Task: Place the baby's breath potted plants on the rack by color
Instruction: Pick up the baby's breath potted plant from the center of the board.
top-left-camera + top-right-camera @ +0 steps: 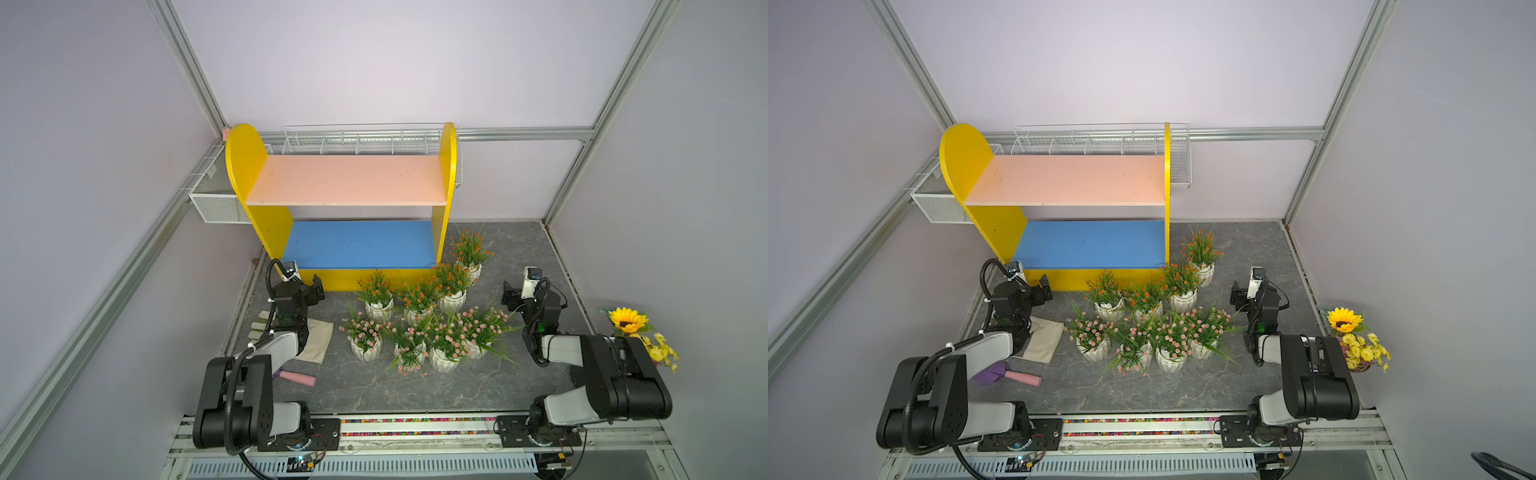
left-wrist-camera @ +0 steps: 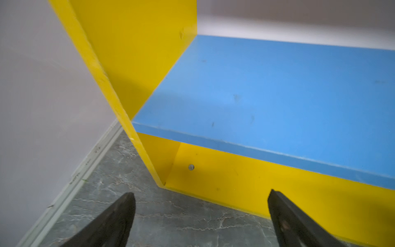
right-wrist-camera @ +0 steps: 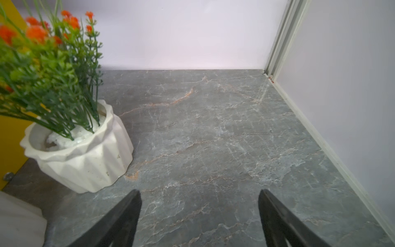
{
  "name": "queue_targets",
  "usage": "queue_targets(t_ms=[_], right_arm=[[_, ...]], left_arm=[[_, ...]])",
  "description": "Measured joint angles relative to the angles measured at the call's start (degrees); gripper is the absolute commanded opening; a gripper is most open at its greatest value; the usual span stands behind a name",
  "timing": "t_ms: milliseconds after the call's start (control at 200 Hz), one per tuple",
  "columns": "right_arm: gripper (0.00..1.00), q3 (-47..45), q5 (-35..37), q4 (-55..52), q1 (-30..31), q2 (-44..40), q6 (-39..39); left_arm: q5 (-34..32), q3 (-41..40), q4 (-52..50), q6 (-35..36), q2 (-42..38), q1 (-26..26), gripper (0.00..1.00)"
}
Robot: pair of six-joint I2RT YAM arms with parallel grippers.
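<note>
Eight baby's breath potted plants are sitting on the grey marbled counter between the left end effector and the right end effector, both gaping wide and holding nothing, while the yellow rack is standing bare just ahead of the left one. I'm judging the ribbed white pots to be hard, smooth and chippable under floppy sprigs, so squeezing across a pot's wall is looking wisest, with enclosure walls crowding in.

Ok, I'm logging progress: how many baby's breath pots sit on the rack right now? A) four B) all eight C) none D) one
C: on the rack the pink board and blue board hold no pots; the potted plants all stand on the table in front.
</note>
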Motion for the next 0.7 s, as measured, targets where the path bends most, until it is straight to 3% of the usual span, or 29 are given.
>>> queue_targets(t_ms=[185,350,550,700], right_arm=[[0.89,2.47,6.21,-15.5,0.28,-15.13,3.21],[0.88,7.76,8.59,-31.28,0.48,-26.58,7.08],[0.9,20.24,10.08,-52.39,1.42,-29.07,11.76],[0.94,23.21,8.35,-67.52,1.95,-31.87,16.39]], left_arm=[[-4.63,5.64,-12.04,-2.38,-12.44,-1.07,0.99],[-4.83,7.28,-20.06,-4.0,-22.27,-5.6,0.99],[-1.38,8.17,-27.5,-9.2,-30.05,-6.19,0.99],[3.89,11.52,-34.14,-12.5,-31.58,-6.19,0.99]])
